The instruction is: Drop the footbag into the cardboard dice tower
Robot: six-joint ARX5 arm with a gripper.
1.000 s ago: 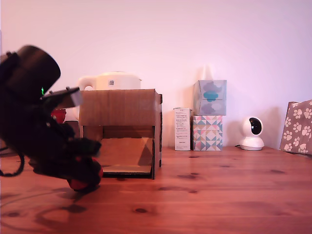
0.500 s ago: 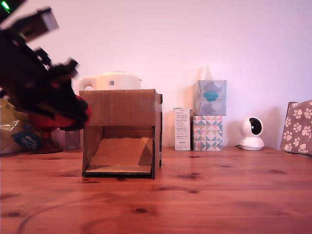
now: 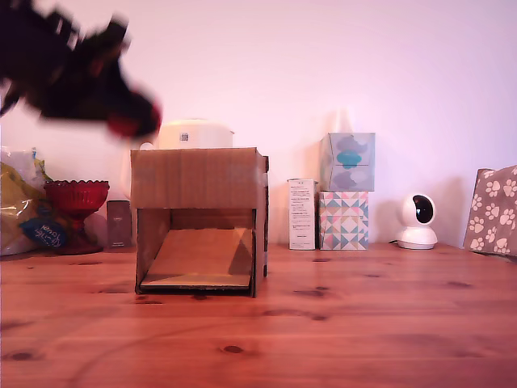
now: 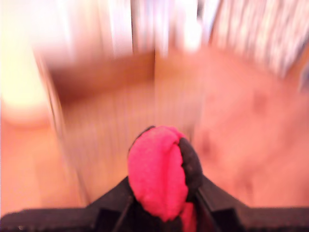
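Note:
My gripper [image 3: 133, 120] is high at the exterior view's left, blurred by motion, just above and left of the cardboard dice tower [image 3: 199, 218]. It is shut on the footbag [image 3: 128, 125], whose red shows at the tip. In the wrist view the red and black footbag [image 4: 161, 171] sits squeezed between the two black fingers [image 4: 219, 200], with the blurred brown cardboard dice tower [image 4: 120, 116] below it. The tower stands on the wooden table with its front opening and sloped ramp facing the exterior camera.
A red glass goblet [image 3: 76, 202] and a yellow bag [image 3: 20, 214] stand left of the tower, a white appliance [image 3: 194, 133] behind it. To the right are a white carton [image 3: 302, 214], two stacked tissue boxes [image 3: 346, 190], a white camera [image 3: 418, 221] and a paw-print box [image 3: 493, 210].
The gripper has risen from the tabletop at the left with the footbag in it, and moved almost straight up to just above the tower's top left corner.

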